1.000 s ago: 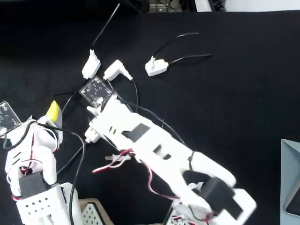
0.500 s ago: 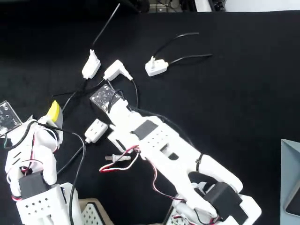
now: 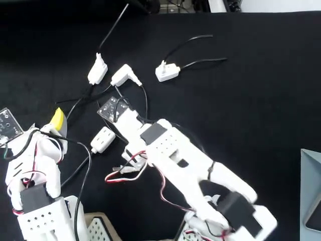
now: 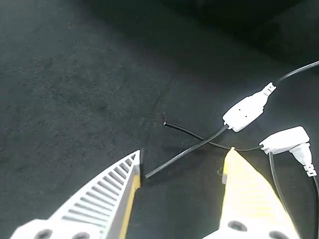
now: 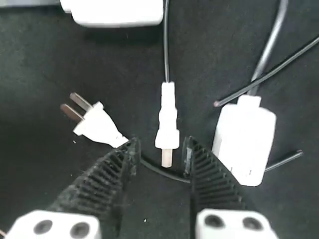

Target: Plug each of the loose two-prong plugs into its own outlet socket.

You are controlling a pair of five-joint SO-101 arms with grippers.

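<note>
Three white plugs lie toward the back of the black table: one (image 3: 98, 70), a second (image 3: 125, 75) and a third (image 3: 167, 71). A white socket block (image 3: 103, 139) lies nearer the front. My right gripper (image 3: 112, 106) sits just right of the white socket block. In its wrist view the right gripper (image 5: 160, 144) is open, with the tip of a slim white connector (image 5: 167, 122) between its black fingertips. Beside it are a two-prong plug (image 5: 94, 124) and a white adapter (image 5: 244, 142). My left gripper (image 4: 184, 154) is open over a black cable end (image 4: 149, 174).
Black cables (image 3: 193, 50) trail across the back of the table. A small pronged plug (image 3: 119, 169) lies by the right arm's red wires. A grey box (image 3: 311, 186) stands at the right edge. A white block (image 5: 114, 12) lies beyond the right gripper.
The right arm has swung off the white socket block, uncovering it, and its gripper end has shifted slightly right and turned. The left arm has not moved.
</note>
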